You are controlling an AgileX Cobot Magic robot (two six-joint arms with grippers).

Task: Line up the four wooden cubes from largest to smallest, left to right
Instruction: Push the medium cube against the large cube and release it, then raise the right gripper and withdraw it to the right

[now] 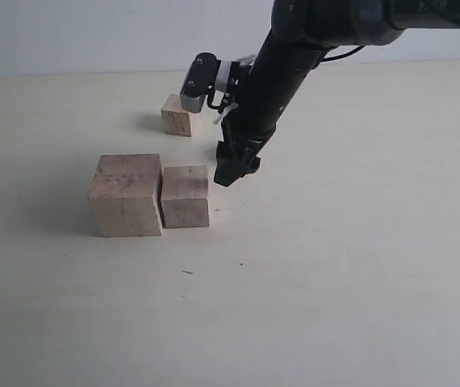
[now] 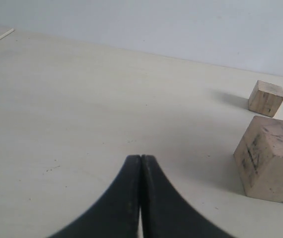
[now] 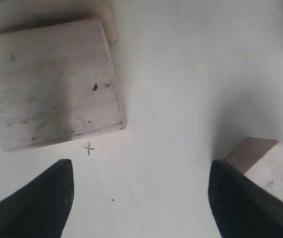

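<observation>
- The left gripper [image 2: 141, 157] sits right at its wrist camera, fingers pressed flat together, clenched on nothing, over the bare table [image 2: 72, 124].
- Next comes the largest cube [image 1: 125, 193], standing square on the table at the left of the exterior view.
- The second cube [image 1: 186, 196] stands just beside its right face, with only a thin dark seam between them.
- The right gripper [image 1: 230, 171] hangs low just off the second cube's far right corner. Its jaws are spread wide, with bare table between the fingers [image 3: 37, 203], so it is released.
- A fourth cube [image 3: 268, 166] sits close against one finger. I cannot tell whether they touch.
- Farthest back, a small cube [image 1: 179, 114] stands alone, well apart from the front pair and near the pale wall [image 1: 93, 32].
</observation>
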